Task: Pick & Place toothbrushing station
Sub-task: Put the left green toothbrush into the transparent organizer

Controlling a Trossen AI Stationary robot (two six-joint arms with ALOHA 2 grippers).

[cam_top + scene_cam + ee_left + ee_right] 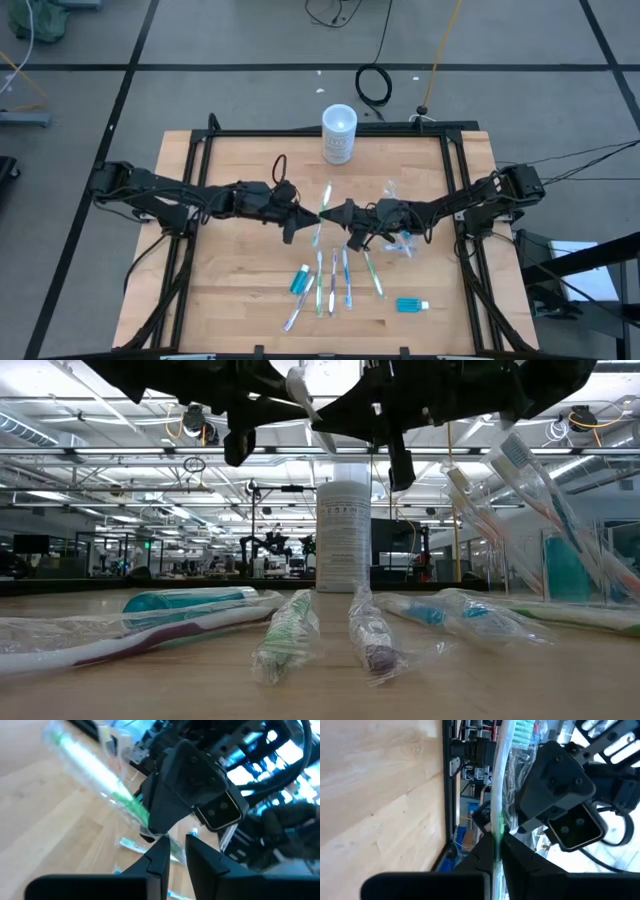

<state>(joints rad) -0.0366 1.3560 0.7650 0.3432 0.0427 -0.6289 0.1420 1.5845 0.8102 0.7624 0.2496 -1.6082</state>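
While both hands meet mid-frame | right hand (496, 851) clamps wrapped brush (501, 780) above tabletop (240, 290) | left hand (172, 851) narrow, beside it | risk: slick wrapper slips during handover, brush drops.

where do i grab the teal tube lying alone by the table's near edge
Grip the tube mid-body from straight above, fingers across its short width: it lies flat, alone, bare table on both sides. Left gripper and right gripper meet mid-table at a toothbrush.
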